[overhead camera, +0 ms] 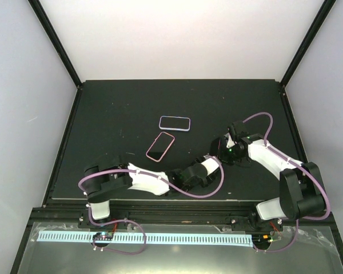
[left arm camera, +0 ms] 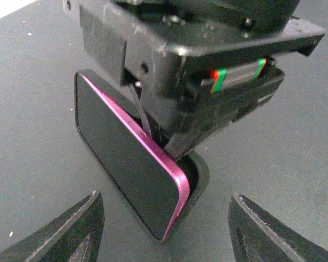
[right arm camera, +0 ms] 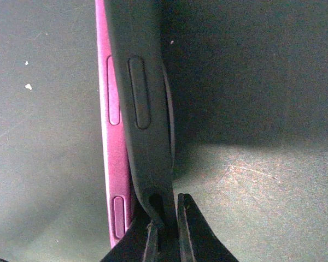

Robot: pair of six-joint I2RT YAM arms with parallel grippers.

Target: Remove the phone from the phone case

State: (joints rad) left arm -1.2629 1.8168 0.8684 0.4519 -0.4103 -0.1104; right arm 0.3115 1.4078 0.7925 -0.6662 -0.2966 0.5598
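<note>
The pink-edged phone with the dark glass face (left arm camera: pixel 126 164) stands tilted across the middle of the left wrist view. It sits partly in its dark grey rubbery case (right arm camera: pixel 147 109), and its lower corner already looks lifted clear of the case lip. The right claw (right arm camera: pixel 165 229) is pinched tight on a thin flap of that case at the bottom of its own view. The left claw (left arm camera: pixel 165 226) is spread wide and holds nothing, with its fingers (left arm camera: pixel 79 226) low in the frame on either side of the freed corner.

To do this step well, the left claw should probably close on the pink metal sides alone, near the freed corner and clear of the case lip. It would then peel the phone out gradually while the right claw keeps the case anchored just above the black desk (left arm camera: pixel 284 164). A straight tug may drag the case along, since the upper end looks seated.

A flat pink-rimmed handset (overhead camera: pixel 160 146) and a pale-rimmed rectangle (overhead camera: pixel 175 123) lie mid-frame in the overhead view.
</note>
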